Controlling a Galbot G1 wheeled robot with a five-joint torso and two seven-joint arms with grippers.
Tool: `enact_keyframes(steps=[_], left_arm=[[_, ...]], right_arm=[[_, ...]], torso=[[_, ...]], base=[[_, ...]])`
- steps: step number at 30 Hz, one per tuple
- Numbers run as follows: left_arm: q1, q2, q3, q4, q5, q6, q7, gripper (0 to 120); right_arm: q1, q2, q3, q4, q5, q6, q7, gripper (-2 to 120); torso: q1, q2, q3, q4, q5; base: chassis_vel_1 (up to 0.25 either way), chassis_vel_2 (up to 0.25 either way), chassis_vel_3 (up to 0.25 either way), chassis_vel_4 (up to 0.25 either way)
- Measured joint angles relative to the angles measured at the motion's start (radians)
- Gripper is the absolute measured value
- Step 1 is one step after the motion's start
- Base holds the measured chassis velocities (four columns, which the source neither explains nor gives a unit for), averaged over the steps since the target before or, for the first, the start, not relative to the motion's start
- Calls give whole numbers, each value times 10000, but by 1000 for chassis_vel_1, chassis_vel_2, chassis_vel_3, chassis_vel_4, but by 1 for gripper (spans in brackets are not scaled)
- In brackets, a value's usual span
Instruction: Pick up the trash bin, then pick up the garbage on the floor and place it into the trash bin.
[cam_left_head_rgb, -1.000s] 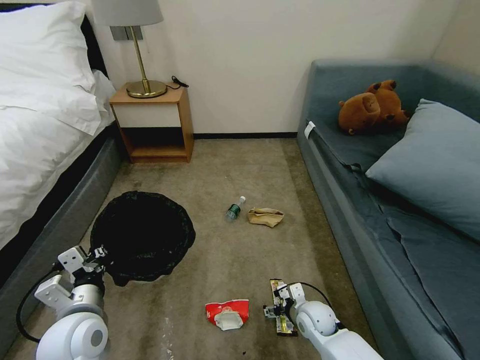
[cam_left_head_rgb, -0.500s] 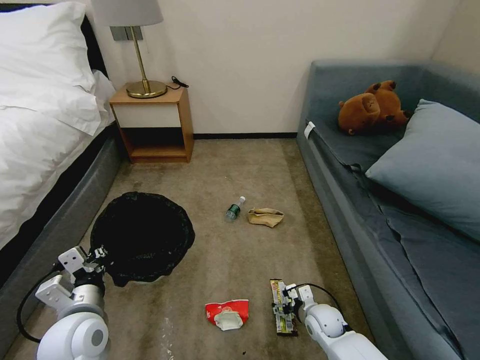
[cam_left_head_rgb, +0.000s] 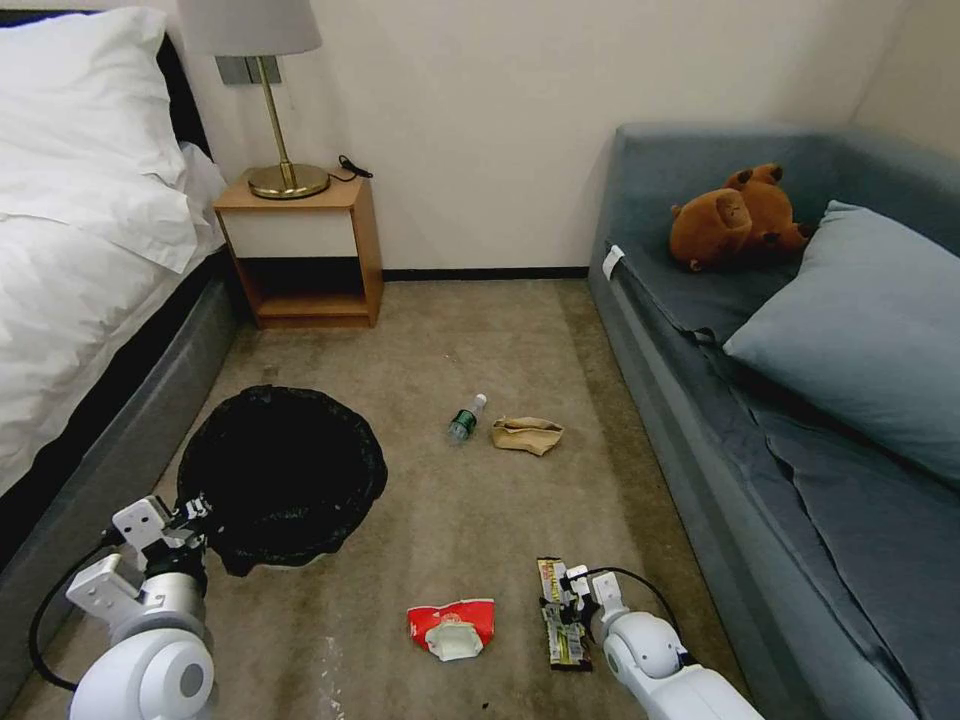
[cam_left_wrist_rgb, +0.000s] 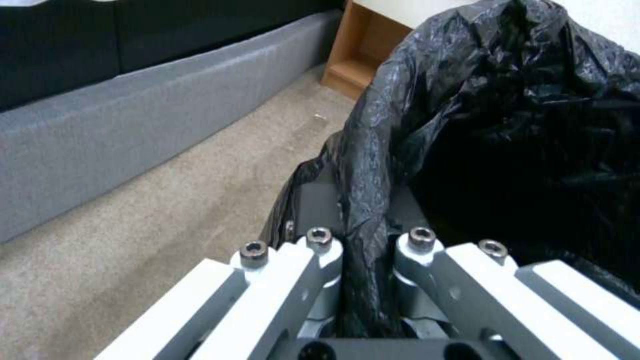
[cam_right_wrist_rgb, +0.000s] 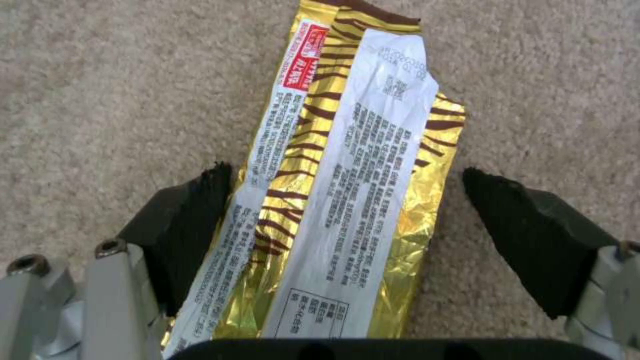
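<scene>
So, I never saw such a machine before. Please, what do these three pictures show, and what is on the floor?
It is a wheeled robot with two arms. The wide picture comes from its head, the close ones from cameras on its wrists. The left gripper is shut on the black-lined trash bin. The right gripper is open, one finger on each side of the long gold snack wrapper, low over the carpet. Also lying there: a red-and-white wrapper, a small green bottle and a brown paper bag.

Both arms were glossy white with rounded joints and looping black cables, the left gripper (cam_left_head_rgb: 190, 510) and right gripper (cam_right_wrist_rgb: 347, 225) silver-linked, fastened by dark hex screws, the right's pads (cam_right_wrist_rgb: 527, 235) black.
</scene>
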Motion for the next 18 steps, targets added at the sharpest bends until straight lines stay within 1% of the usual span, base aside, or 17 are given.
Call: enact_keyframes(steps=[3,4,10,11,12,14,16,18], left_arm=[[-22,2,0,-9,-6,0,0,4],[-32,3,1,-10,-12,0,0,4],[-54,18,2,8,-18,0,-6,4],[-63,22,0,17,-24,1,-9,4],[-63,22,0,17,-24,1,-9,4],[-93,17,0,48,-26,7,-18,4],[-101,8,5,53,-27,12,-21,4],[-122,-8,14,55,-24,27,-30,4]], right_arm=[[-55,-35,27,0,-38,43,-25,85],[-88,-69,40,0,-55,56,-36,85],[-233,-186,112,139,-70,62,-14,85],[-292,-242,108,288,-51,61,37,82],[-292,-242,108,288,-51,61,37,82],[-373,-364,100,571,55,-10,89,73],[-382,-391,98,637,77,-31,99,71],[-440,-478,110,821,137,-81,180,64]], torso=[[0,-2,0,3,7],[0,-3,0,7,9],[0,-8,3,10,18],[1,-9,5,10,21],[1,-9,5,10,21],[2,-11,8,7,18],[2,-10,8,7,17],[2,-11,8,-1,5]], base=[[0,0,0,0],[0,0,0,0],[0,0,0,0],[0,0,0,0],[0,0,0,0],[0,0,0,0],[0,0,0,0],[0,0,0,0]])
